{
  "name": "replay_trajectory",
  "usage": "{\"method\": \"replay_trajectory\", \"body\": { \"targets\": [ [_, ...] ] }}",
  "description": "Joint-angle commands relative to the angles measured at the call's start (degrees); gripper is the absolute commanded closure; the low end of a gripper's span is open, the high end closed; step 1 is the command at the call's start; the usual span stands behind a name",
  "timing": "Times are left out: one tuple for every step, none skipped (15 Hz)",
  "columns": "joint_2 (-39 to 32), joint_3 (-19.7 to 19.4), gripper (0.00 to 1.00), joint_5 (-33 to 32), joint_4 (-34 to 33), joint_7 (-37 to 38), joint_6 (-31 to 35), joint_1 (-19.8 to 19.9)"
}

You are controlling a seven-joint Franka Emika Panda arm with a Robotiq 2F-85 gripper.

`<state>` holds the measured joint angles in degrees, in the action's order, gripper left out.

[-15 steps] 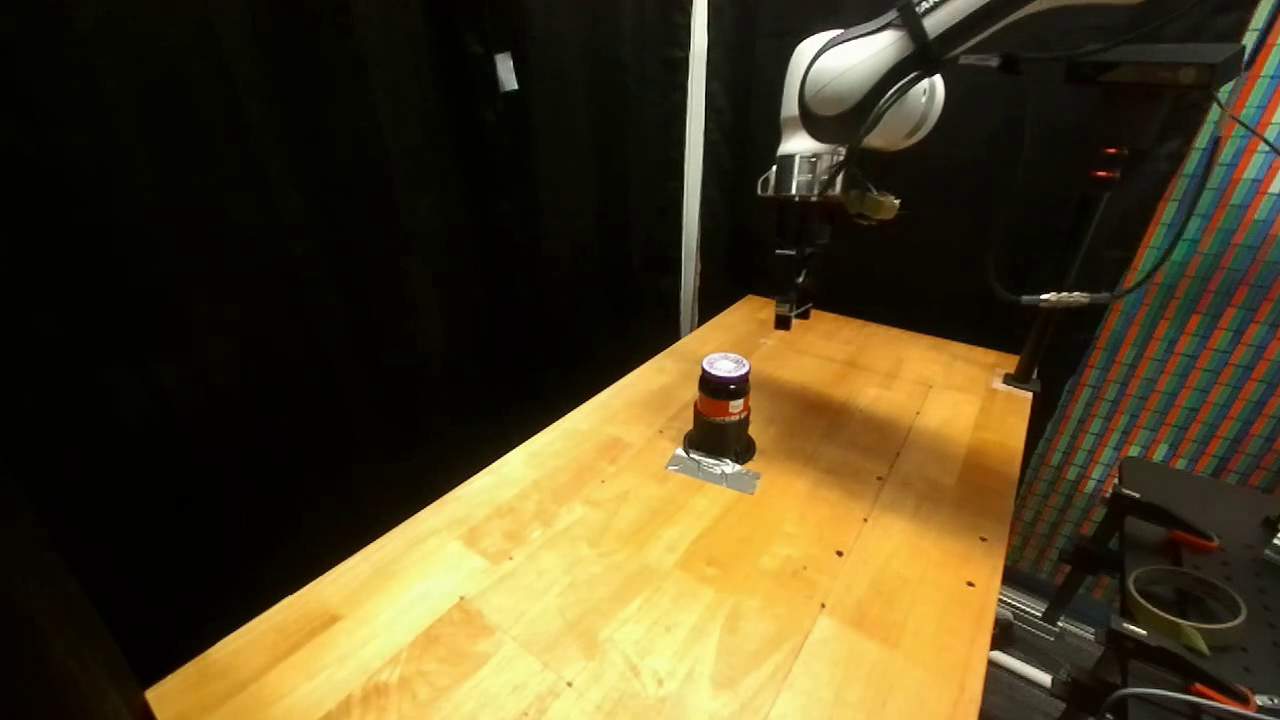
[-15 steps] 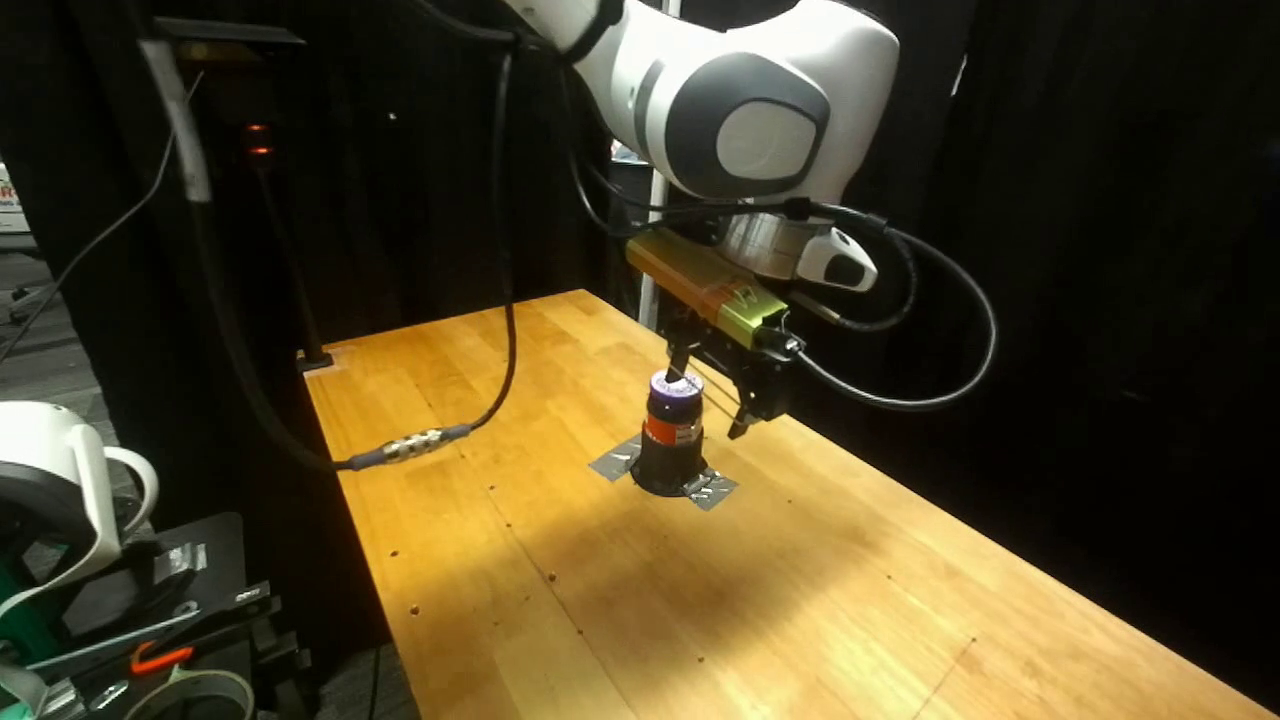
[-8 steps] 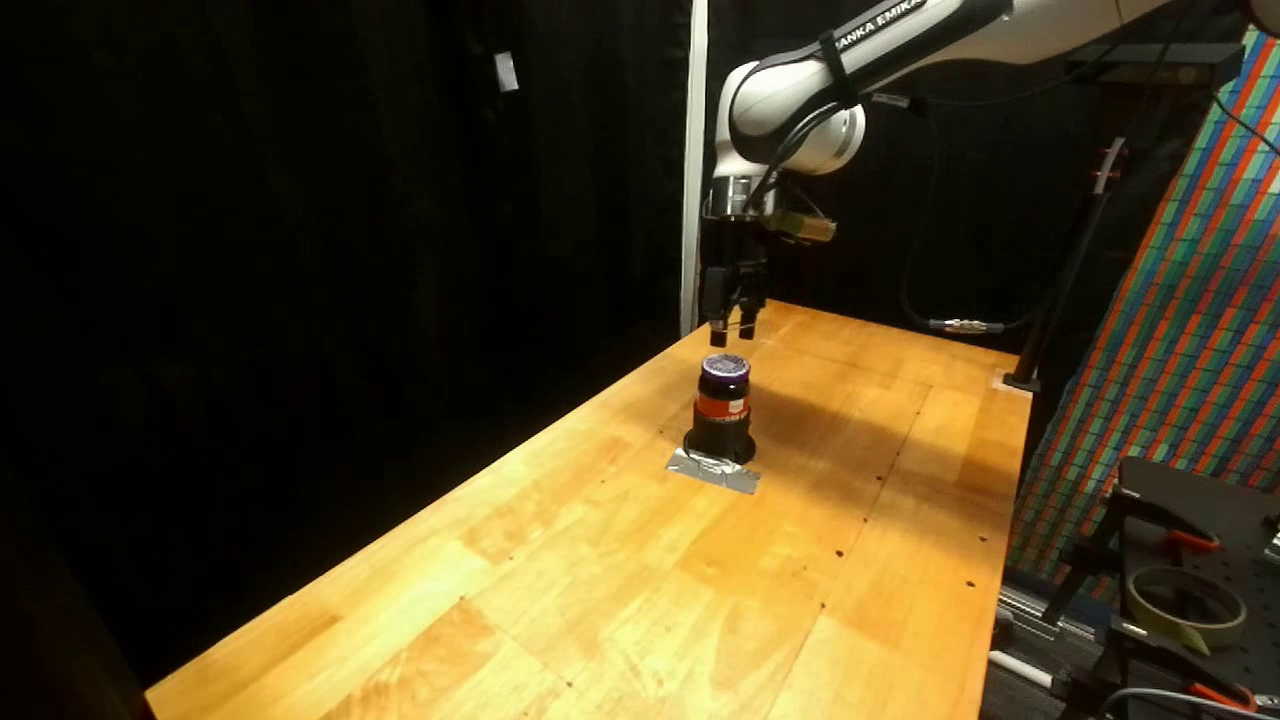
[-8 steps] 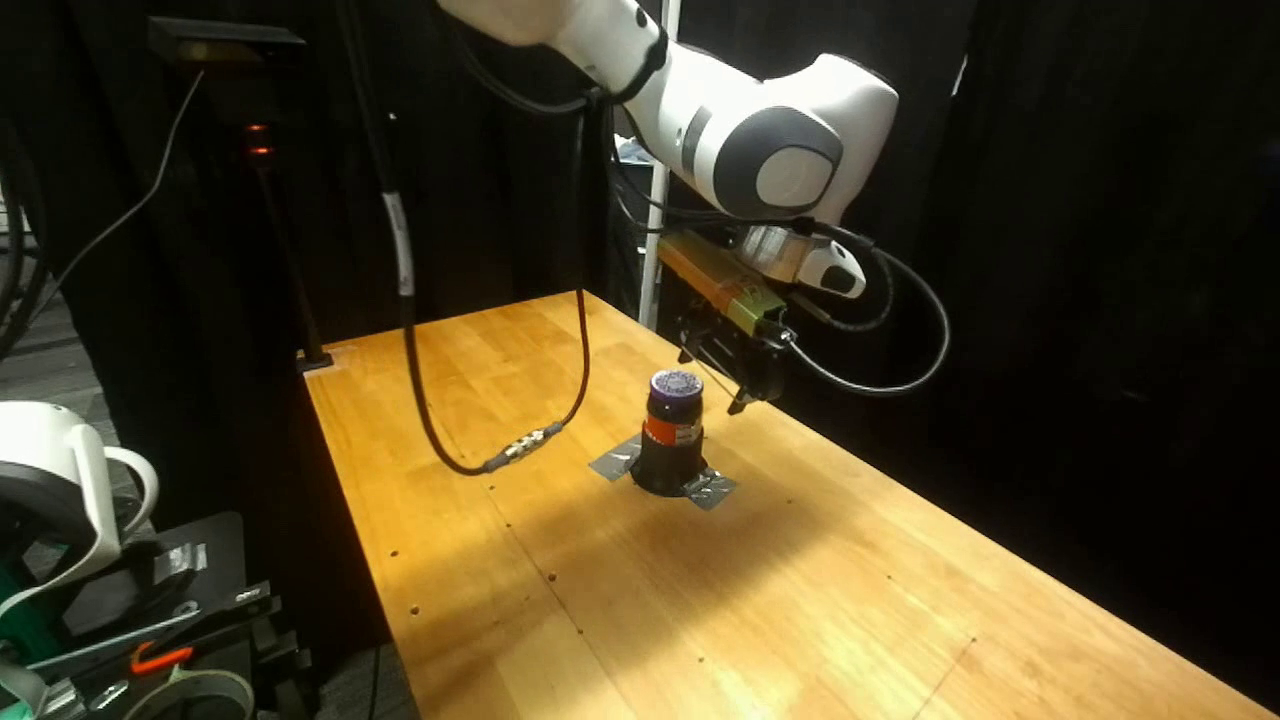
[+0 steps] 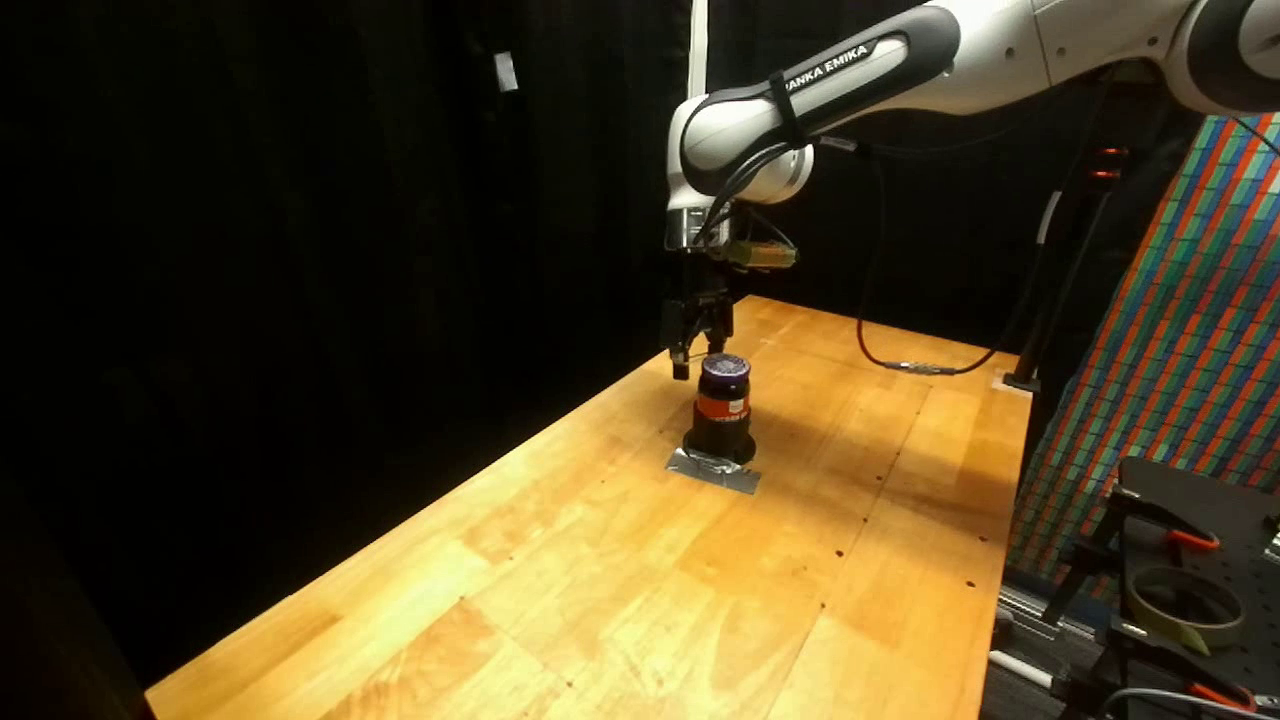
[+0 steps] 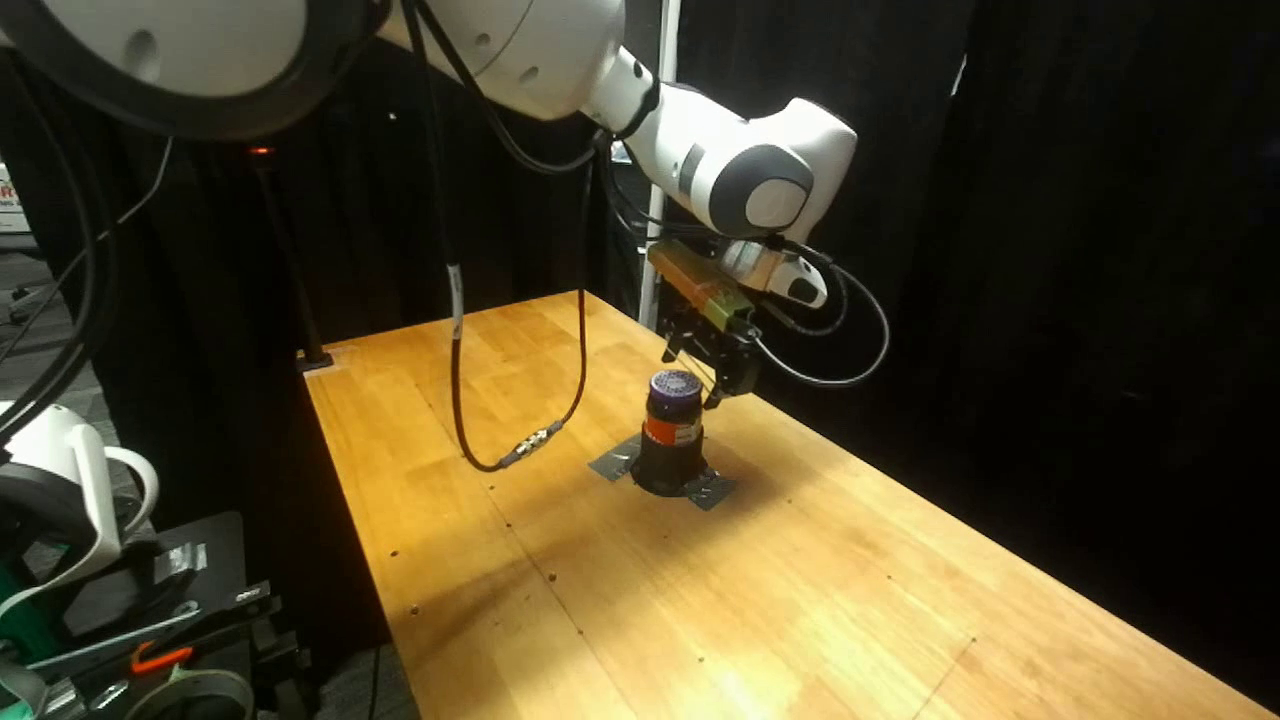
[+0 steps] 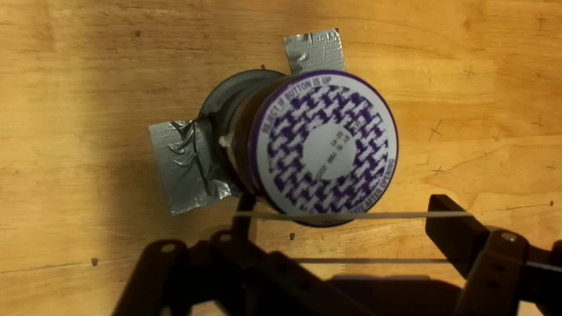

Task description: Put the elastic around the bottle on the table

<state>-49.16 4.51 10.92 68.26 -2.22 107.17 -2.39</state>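
Note:
The bottle [image 5: 722, 408] stands upright on the wooden table [image 5: 600, 590], with a purple-white lid and a reddish-orange band. It also shows in an exterior view [image 6: 672, 432] and, from above, in the wrist view [image 7: 329, 149]. My gripper [image 7: 344, 210] is open. A thin pale elastic [image 7: 395, 215] is stretched around its two spread fingers as two strands. In the wrist view the front strand crosses the near edge of the lid. In both exterior views the gripper [image 5: 699, 361] [image 6: 691, 379] hangs beside the bottle's top, fingertips near lid height. Contact cannot be told.
The bottle sits in a black round base held by silver tape [image 7: 189, 166]. A hanging cable [image 6: 530, 440] dips over the table. A stand [image 5: 1022, 380] is at the table's far corner. A side cart holds a tape roll [image 5: 1187, 605].
My gripper has moved left and down in an exterior view, and back in another, coming closer to the bottle's top. The elastic stays stretched on the fingers. The bottle has not moved.

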Motion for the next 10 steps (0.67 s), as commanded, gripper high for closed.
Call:
{"method": "replay_trajectory", "body": {
  "targets": [
    [-4.06,-0.92,0.0,-3.24,-7.0,2.99,-5.6,-1.68],
    [-4.27,-1.25,0.0,-4.5,-7.44,3.03,-6.8,-2.04],
    [-4.54,-1.41,0.0,-5.49,-7.99,3.15,-8.23,-2.27],
    [-4.41,-1.73,0.0,-6.96,-8.1,2.87,-11.15,-2.58],
    [-4.54,-1.74,0.0,-7.98,-8.53,2.24,-13.75,-2.7],
    [-4.13,-1.62,0.0,-8.81,-7.89,1.23,-16.46,-2.68],
    [-3.95,-1.6,0.0,-9.62,-7.68,0.63,-18.28,-2.79],
    [-3.2,-1.23,0.0,-10.29,-6.59,-1.21,-20.25,-2.51],
    [-2.71,-0.9,0.0,-10.68,-5.83,-3.04,-21.83,-2.19],
    [-1.7,-0.78,0.0,-11.1,-4.03,-4.78,-22.63,-1.8]
  ]
}}
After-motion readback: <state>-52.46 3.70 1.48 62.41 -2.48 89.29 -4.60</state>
